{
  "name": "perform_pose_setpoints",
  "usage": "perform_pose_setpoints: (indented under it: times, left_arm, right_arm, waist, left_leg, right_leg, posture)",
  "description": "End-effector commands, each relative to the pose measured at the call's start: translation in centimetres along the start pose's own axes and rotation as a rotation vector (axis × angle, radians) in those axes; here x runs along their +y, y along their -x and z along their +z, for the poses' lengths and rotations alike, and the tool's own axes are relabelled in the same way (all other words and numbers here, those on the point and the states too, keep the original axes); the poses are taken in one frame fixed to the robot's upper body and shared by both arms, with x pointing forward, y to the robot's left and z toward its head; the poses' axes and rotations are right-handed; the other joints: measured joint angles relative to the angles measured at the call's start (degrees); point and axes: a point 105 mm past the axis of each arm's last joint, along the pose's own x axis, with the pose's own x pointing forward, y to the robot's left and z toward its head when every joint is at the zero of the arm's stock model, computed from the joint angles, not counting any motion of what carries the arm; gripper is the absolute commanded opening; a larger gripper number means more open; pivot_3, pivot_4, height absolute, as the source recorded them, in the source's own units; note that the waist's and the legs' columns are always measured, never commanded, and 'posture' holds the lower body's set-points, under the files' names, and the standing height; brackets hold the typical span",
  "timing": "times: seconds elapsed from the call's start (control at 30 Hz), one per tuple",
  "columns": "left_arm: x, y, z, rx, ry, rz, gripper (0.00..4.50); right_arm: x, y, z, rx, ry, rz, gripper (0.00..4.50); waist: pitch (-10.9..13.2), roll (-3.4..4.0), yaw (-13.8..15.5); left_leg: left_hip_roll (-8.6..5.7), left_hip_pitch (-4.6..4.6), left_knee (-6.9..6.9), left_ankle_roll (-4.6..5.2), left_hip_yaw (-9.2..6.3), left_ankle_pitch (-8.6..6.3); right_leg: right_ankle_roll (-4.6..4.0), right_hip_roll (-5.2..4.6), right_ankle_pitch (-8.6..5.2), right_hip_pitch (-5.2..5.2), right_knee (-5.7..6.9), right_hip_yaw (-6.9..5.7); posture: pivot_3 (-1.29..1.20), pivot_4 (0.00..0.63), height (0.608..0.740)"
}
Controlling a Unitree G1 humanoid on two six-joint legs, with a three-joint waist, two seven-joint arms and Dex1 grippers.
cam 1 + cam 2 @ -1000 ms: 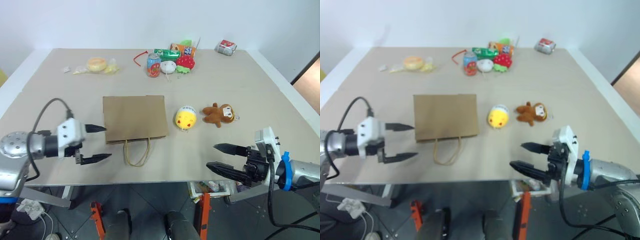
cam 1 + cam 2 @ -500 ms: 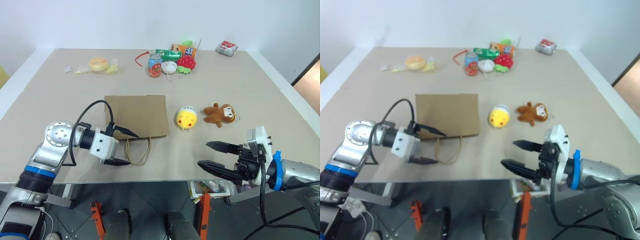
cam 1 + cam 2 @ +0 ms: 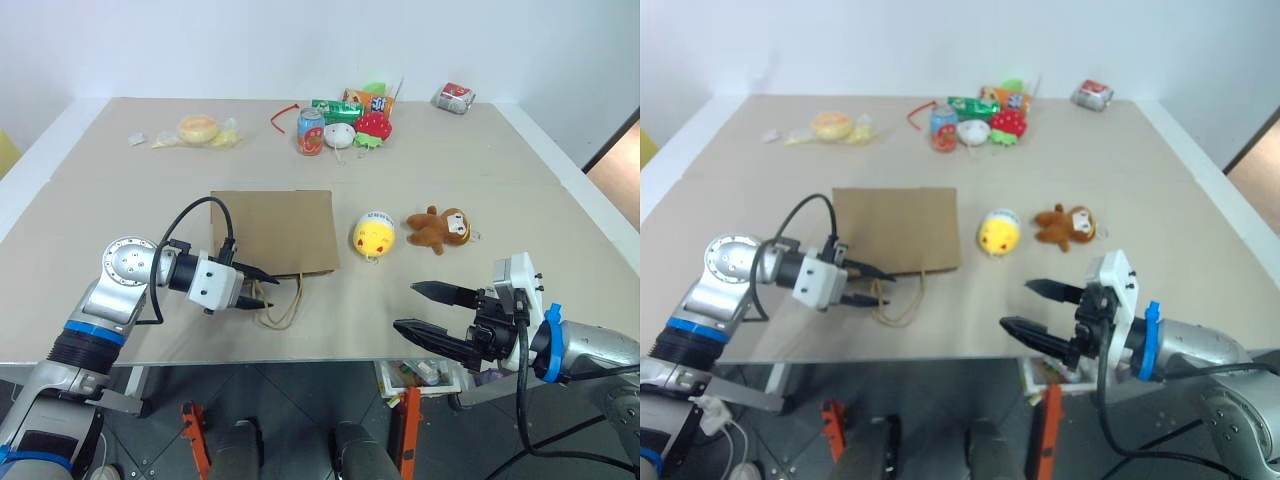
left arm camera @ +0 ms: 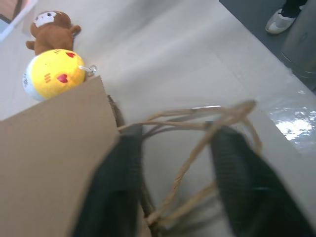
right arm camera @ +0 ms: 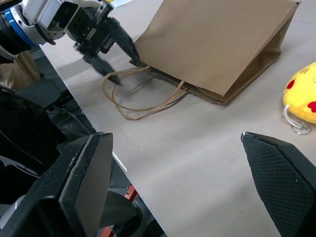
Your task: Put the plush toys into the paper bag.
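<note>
Unmarked paper bag [image 3: 272, 233] — no readable print

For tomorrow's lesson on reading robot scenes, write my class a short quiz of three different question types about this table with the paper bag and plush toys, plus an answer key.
1. True or false: the brown monkey already sits inside the paper bag.
2. Multiple choice: the left hand is at the bag's
A) closed far edge
B) cord handles
C) side facing the toys
3. Fill in: the plush lying between the bag and the monkey is the ______ ball.

Key
1. False; it lies on the table, beside the ball.
2. B
3. Yellow
</note>
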Motion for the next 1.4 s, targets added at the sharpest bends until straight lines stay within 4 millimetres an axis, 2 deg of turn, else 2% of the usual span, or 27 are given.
perform_pose_setpoints:
  times: [0.03, 0.07, 0.3, 0.5, 0.57, 0.63, 0.67, 0.7, 0.73, 0.8, 0.83, 0.87, 0.9, 0.93, 1.13, 1.2, 1.27, 1.4]
  left_arm:
    - [0.8, -0.1, 0.6, -0.017, -0.046, -0.009, 0.40]
    - [0.9, -0.2, 0.6, -0.019, -0.046, -0.010, 0.07]
    - [1.6, -0.3, 0.5, -0.021, 0.000, -0.001, 0.03]
    - [4.7, -1.0, 3.0, -0.167, 0.111, 0.126, 0.03]
    - [5.8, -1.1, 4.0, -0.225, 0.163, 0.182, 0.00]
    - [6.5, -1.1, 4.7, -0.275, 0.214, 0.218, 0.00]
    - [6.8, -1.0, 4.9, -0.288, 0.228, 0.231, 0.00]
    - [6.9, -0.9, 5.0, -0.296, 0.239, 0.239, 0.00]
    - [7.0, -0.9, 5.2, -0.302, 0.249, 0.244, 0.00]
    - [7.1, -0.7, 5.5, -0.313, 0.266, 0.255, 0.00]
    - [7.2, -0.6, 5.6, -0.322, 0.277, 0.263, 0.00]
    - [7.3, -0.5, 5.8, -0.329, 0.283, 0.270, 0.00]
    - [7.5, -0.4, 6.0, -0.338, 0.291, 0.282, 0.00]
    - [7.6, -0.4, 6.1, -0.342, 0.296, 0.289, 0.00]
    - [8.0, -0.1, 6.6, -0.366, 0.326, 0.321, 0.00]
    - [8.0, -0.1, 6.6, -0.364, 0.331, 0.327, 0.00]
    - [7.9, -0.1, 6.6, -0.367, 0.342, 0.335, 0.00]
    - [7.9, -0.1, 6.7, -0.378, 0.364, 0.343, 0.00]
  right_arm:
    - [1.0, -0.2, 1.3, -0.047, 0.045, 0.030, 4.50]
    - [1.0, -0.3, 1.4, -0.052, 0.045, 0.033, 4.50]
    - [1.5, -0.6, 2.0, -0.080, 0.045, 0.053, 4.50]
    - [1.2, -1.6, 2.9, -0.134, 0.053, 0.059, 4.50]
    - [0.1, -2.1, 3.5, -0.188, 0.025, 0.014, 3.93]
    - [0.0, -2.3, 4.2, -0.236, 0.017, 0.026, 3.09]
    - [-0.1, -2.4, 4.3, -0.242, 0.014, 0.028, 3.09]
    - [-0.3, -2.5, 4.4, -0.246, 0.010, 0.028, 2.46]
    - [-0.4, -2.6, 4.4, -0.247, 0.010, 0.025, 2.23]
    - [-0.5, -2.8, 4.4, -0.247, 0.008, 0.030, 1.37]
    - [-0.6, -2.9, 4.4, -0.245, 0.009, 0.035, 1.21]
    - [-0.6, -3.0, 4.3, -0.243, 0.010, 0.040, 0.60]
    - [-0.5, -3.2, 4.3, -0.240, 0.013, 0.052, 0.24]
    - [-0.4, -3.3, 4.3, -0.240, 0.015, 0.060, 0.04]
    - [-0.3, -4.8, 3.9, -0.215, 0.029, 0.090, 0.04]
    - [-1.6, -6.4, 3.2, -0.174, 0.036, 0.030, 0.04]
    - [-2.0, -7.8, 3.0, -0.159, 0.056, 0.015, 0.04]
    - [-2.5, -10.4, 3.7, -0.177, 0.089, -0.002, 0.04]
  waist:
    - [0.00, 0.00, -0.01]
    - [0.00, 0.00, -0.02]
    - [0.00, 0.00, -0.01]
    - [0.00, 0.00, -0.01]
    - [0.00, 0.00, -0.01]
    - [0.00, 0.00, -0.08]
    - [0.00, 0.00, -0.13]
    - [0.00, 0.01, -0.11]
    - [0.00, 0.01, -0.10]
    - [0.00, 0.01, -0.07]
    - [0.00, 0.01, -0.07]
    - [0.00, 0.01, -0.08]
    - [0.00, 0.01, -0.09]
    - [0.00, 0.01, -0.07]
    - [0.00, 0.01, -0.09]
    - [0.00, 0.01, -0.07]
    - [0.00, 0.01, -0.28]
    - [0.01, 0.02, -0.16]
  left_leg:
    - [0.00, 0.00, 0.00, 0.00, 0.00, 0.00]
    - [0.00, 0.00, 0.00, 0.00, 0.00, 0.00]
    - [0.00, 0.00, 0.00, 0.01, -0.01, 0.01]
    - [-0.01, 0.00, 0.01, 0.02, -0.02, 0.01]
    - [-0.02, -0.01, 0.04, 0.03, -0.05, 0.02]
    - [-0.01, 0.00, 0.05, 0.04, -0.07, 0.03]
    - [0.00, 0.00, 0.06, 0.04, -0.07, 0.03]
    - [0.01, 0.00, 0.07, 0.05, -0.07, 0.04]
    - [-0.01, 0.00, 0.06, 0.06, -0.08, 0.04]
    - [-0.01, 0.00, 0.06, 0.06, -0.09, 0.04]
    - [-0.01, 0.00, 0.05, 0.06, -0.11, 0.04]
    - [-0.01, 0.00, 0.05, 0.06, -0.11, 0.04]
    - [0.00, 0.00, 0.05, 0.06, -0.12, 0.04]
    - [0.01, 0.00, 0.04, 0.06, -0.12, 0.04]
    - [0.02, 0.00, 0.05, 0.06, -0.13, 0.04]
    - [0.02, 0.00, 0.05, 0.06, -0.14, 0.04]
    - [0.03, 0.02, 0.06, 0.06, -0.11, 0.04]
    - [0.04, 0.02, 0.05, 0.09, -0.13, 0.07]
  right_leg:
    - [0.00, 0.00, 0.00, 0.00, 0.00, 0.00]
    - [0.01, 0.00, 0.01, 0.00, 0.00, 0.00]
    - [0.05, 0.01, 0.04, 0.00, 0.00, 0.00]
    - [0.12, 0.01, 0.08, 0.01, 0.01, 0.00]
    - [0.16, 0.02, 0.10, 0.03, 0.02, 0.00]
    - [0.16, 0.04, 0.12, 0.03, 0.02, 0.00]
    - [0.16, 0.05, 0.13, 0.03, 0.02, 0.00]
    - [0.16, 0.07, 0.15, 0.03, 0.03, 0.00]
    - [0.17, 0.06, 0.15, 0.03, 0.03, 0.00]
    - [0.17, 0.07, 0.15, 0.03, 0.04, 0.00]
    - [0.18, 0.08, 0.13, 0.04, 0.04, 0.00]
    - [0.18, 0.09, 0.13, 0.04, 0.04, 0.00]
    - [0.18, 0.12, 0.13, 0.04, 0.04, 0.00]
    - [0.18, 0.12, 0.13, 0.04, 0.04, 0.01]
    - [0.16, 0.14, 0.15, 0.03, 0.04, 0.01]
    - [0.16, 0.15, 0.15, 0.04, 0.04, 0.01]
    - [0.10, 0.15, 0.18, 0.02, 0.04, 0.03]
    - [0.10, 0.19, 0.20, 0.00, 0.06, 0.03]
  posture:
    - [0.00, 0.150, 0.740]
    - [0.00, 0.150, 0.740]
    - [0.00, 0.150, 0.740]
    - [0.00, 0.150, 0.740]
    - [0.00, 0.150, 0.740]
    - [0.00, 0.150, 0.740]
    - [0.00, 0.150, 0.740]
    - [0.00, 0.150, 0.740]
    - [0.00, 0.150, 0.740]
    - [0.00, 0.150, 0.740]
    - [0.00, 0.150, 0.740]
    - [0.00, 0.150, 0.740]
    - [0.00, 0.150, 0.740]
    - [0.00, 0.150, 0.740]
    - [0.00, 0.150, 0.740]
    - [0.00, 0.150, 0.740]
    - [0.00, 0.150, 0.740]
    - [0.00, 0.150, 0.740]
